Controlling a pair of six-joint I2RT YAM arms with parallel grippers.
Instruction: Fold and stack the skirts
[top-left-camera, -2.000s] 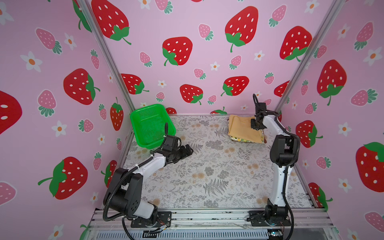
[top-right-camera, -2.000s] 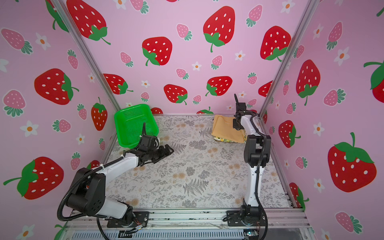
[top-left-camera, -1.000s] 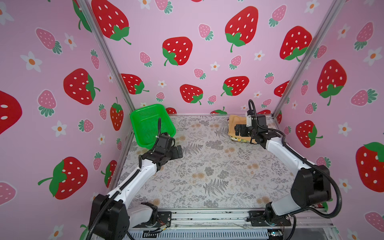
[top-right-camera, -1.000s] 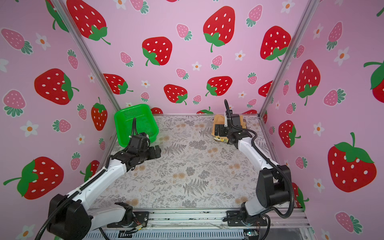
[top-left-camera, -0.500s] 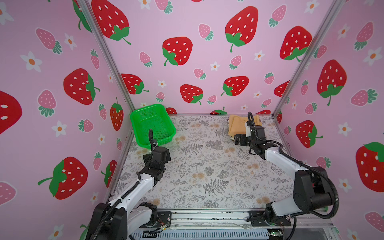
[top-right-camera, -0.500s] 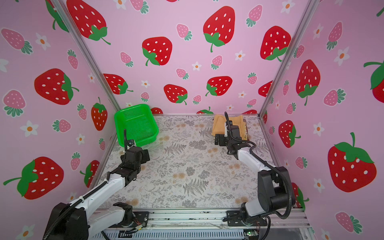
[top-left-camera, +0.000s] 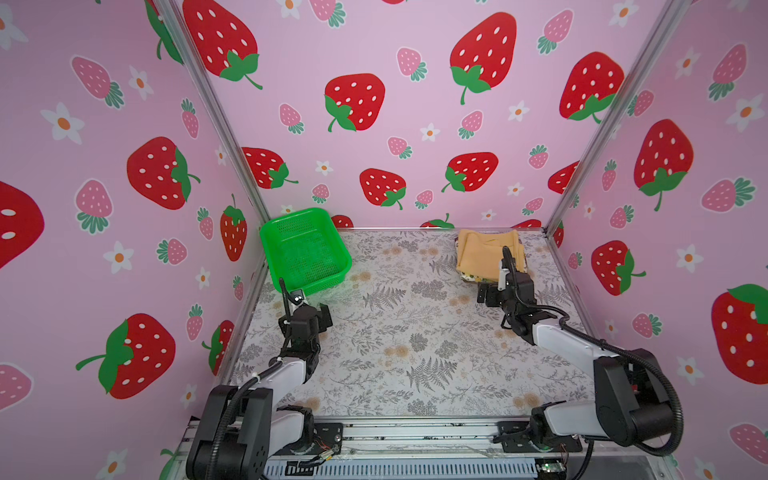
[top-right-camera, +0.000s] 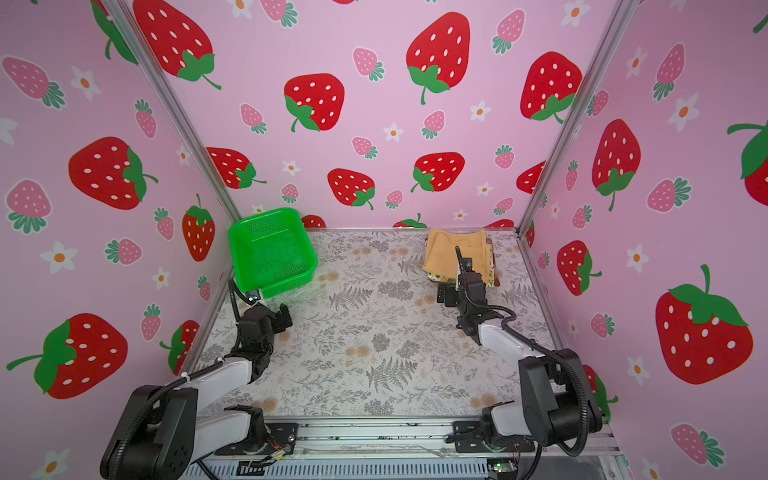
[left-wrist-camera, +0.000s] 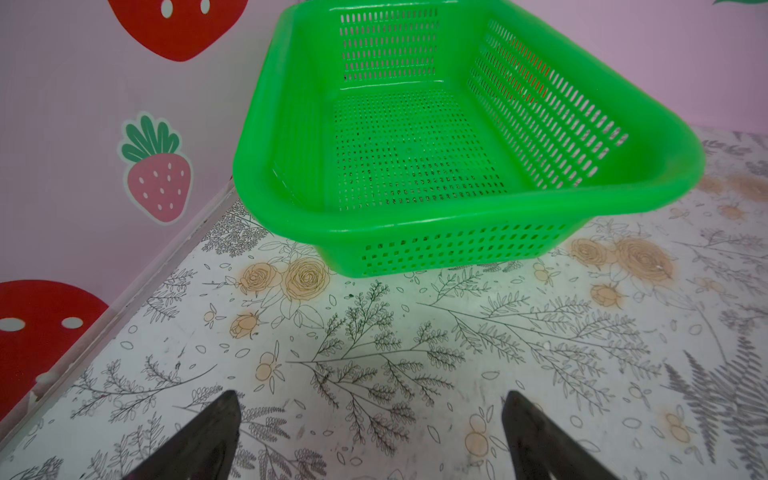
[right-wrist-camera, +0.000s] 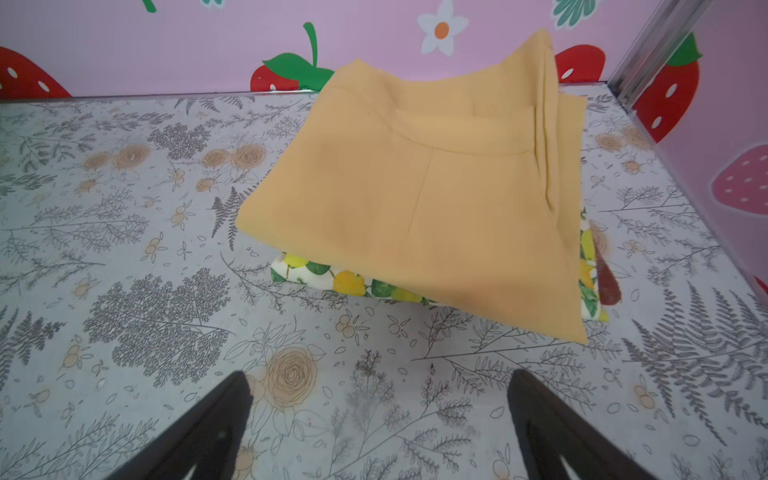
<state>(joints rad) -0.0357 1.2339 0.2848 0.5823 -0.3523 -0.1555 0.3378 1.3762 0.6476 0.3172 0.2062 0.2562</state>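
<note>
Since the plain mustard-yellow cloth skirt (right-wrist-camera: 415, 187) lay folded atop the lemon-print cream skirt (right-wrist-camera: 353, 284) in the far right corner, stack apparently done, left gripper (left-wrist-camera: 370, 395) and right gripper (right-wrist-camera: 378, 374) hung jaws spread, empty.

Enclosure: three pink walls (top-left-camera: 374, 50) printed with red and pink strawberries and white flowers, joined at the rear corners by silver metal posts (top-left-camera: 220, 124). The floor is a pale tabletop (top-left-camera: 395, 340) with a grey fern and tan rose print. A metal rail (top-left-camera: 415, 434) runs along the front edge. Lighting is even and soft.
</note>
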